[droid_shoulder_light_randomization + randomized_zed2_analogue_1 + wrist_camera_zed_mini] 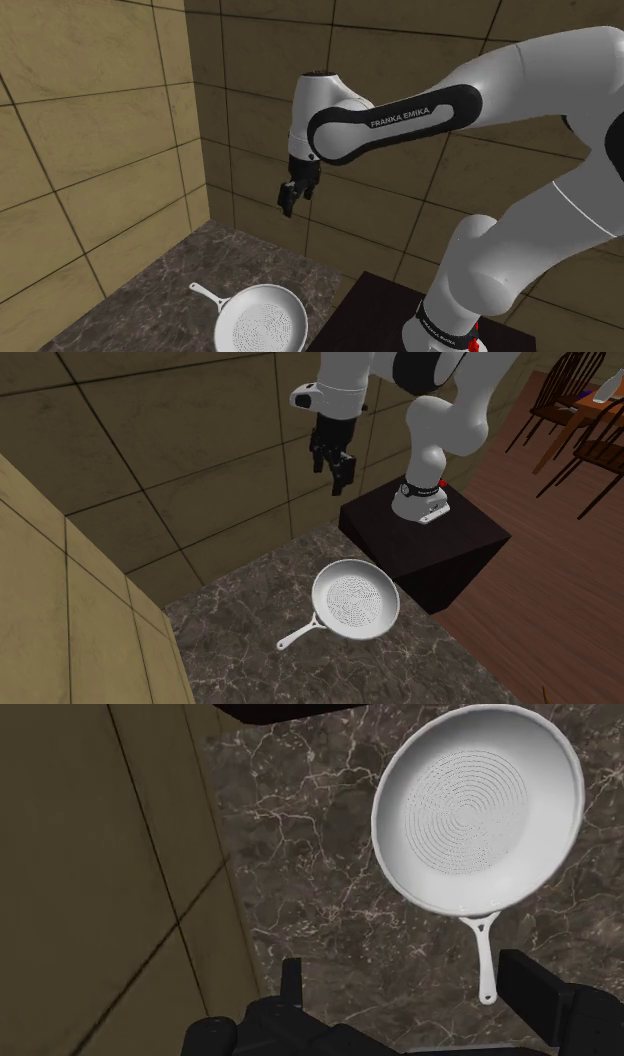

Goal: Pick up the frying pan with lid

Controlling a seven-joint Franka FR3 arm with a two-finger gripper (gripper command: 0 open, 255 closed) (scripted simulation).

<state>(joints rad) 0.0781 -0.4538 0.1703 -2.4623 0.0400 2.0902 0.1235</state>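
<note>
A white frying pan (258, 321) with a ringed, dotted bottom lies flat on the dark marble counter (150, 290), its thin handle (204, 294) pointing toward the tiled wall. No lid is on it. My black gripper (294, 198) hangs high above the counter, well over the pan, pointing down. In the second exterior view the gripper (335, 464) is above and behind the pan (355, 599). Seen from the wrist, the fingers (530, 989) stand wide apart with nothing between them, and the pan (478, 804) lies far below, ahead of the gripper and off to one side.
Tan tiled walls (90, 150) close the counter on two sides. The arm's black stand (430, 542) sits right next to the pan. Wooden chairs (585, 412) stand on a wooden floor at the second exterior view's far right.
</note>
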